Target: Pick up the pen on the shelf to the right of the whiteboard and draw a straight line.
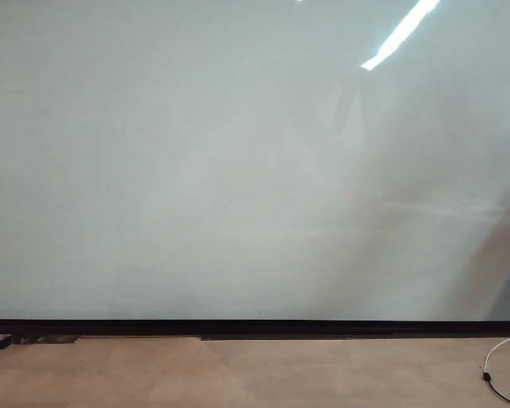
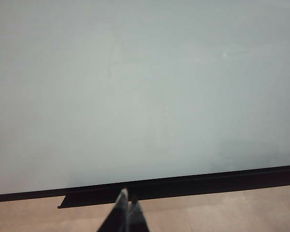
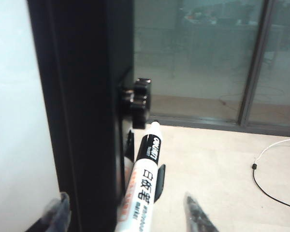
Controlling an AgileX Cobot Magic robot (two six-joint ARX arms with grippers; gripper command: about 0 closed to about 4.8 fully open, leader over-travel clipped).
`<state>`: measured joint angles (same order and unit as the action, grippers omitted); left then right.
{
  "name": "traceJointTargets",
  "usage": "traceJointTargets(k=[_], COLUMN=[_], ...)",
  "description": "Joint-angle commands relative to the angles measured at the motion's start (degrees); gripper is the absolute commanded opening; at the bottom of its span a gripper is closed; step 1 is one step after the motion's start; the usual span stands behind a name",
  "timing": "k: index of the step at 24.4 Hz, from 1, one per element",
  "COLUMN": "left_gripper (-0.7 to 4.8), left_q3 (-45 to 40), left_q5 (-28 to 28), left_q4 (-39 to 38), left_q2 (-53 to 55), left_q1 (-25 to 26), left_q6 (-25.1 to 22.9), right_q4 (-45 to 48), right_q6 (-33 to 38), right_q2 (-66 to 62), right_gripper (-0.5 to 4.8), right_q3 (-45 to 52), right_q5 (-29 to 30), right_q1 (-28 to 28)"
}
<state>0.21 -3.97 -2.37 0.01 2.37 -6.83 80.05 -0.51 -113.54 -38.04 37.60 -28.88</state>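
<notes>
**Desk:** At the right gripper (image 3: 123,212), nearest the lens — what's the status?

**Photog:** Fingers spread wide, one tip (image 3: 58,212) by the whiteboard's edge, other tip out over the floor. The pen (image 3: 144,186) stands betw. them, white barrel w/ black printed band, upright on the shelf fitting beside the black frame (image 3: 82,111). Not pinched yet; can't tell if either finger touches it. So the pick-up isn't done.

**Desk:** And the left gripper (image 2: 125,205)?

**Photog:** Low in its own wrist view, fingers pressed together, nothing betw. them. It points at the whiteboard (image 1: 238,170) from a way back, above the black strip (image 1: 255,326) along the lower edge.

**Desk:** Any line drawn?

**Photog:** None. Board is blank in the exterior view, and in the left wrist view too. By my read: approach made; closing on the pen, lifting it, carrying it to the board and making the stroke all remain.

**Desk:** What can't you make out?

**Photog:** Pen's lower end is cut off by the frame edge, so how it sits in the shelf is hidden. A black clamp (image 3: 137,101) just behind it is blurry. Neither arm shows in the exterior view — only a dim shadow at far right. Glare streak (image 1: 399,34) and reflections wash the glossy surface. Beyond the pen: glass partition (image 3: 198,53), and a loose white cable (image 3: 273,147) on the floor.
</notes>
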Motion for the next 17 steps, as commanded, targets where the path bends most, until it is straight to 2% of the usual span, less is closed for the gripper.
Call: traceJointTargets(k=[1,4,17], left_gripper=[-0.05,-0.05,-0.05], left_q3=[0.2,0.2,0.2], left_q5=[-0.11,-0.11,-0.11], left_q4=[0.74,0.74,0.72], left_q2=[0.0,0.0,0.0], left_q1=[-0.02,-0.02,-0.02], left_q6=[-0.07,-0.07,-0.07], right_q4=[0.57,0.57,0.87], right_q6=[0.09,0.17,0.31], right_q2=[-0.17,-1.18,-1.4], right_gripper=[2.79,2.52,2.51], right_q3=[-0.17,-0.15,-0.15], right_q5=[-0.07,-0.2,-0.2], right_q1=[0.13,0.11,-0.15])
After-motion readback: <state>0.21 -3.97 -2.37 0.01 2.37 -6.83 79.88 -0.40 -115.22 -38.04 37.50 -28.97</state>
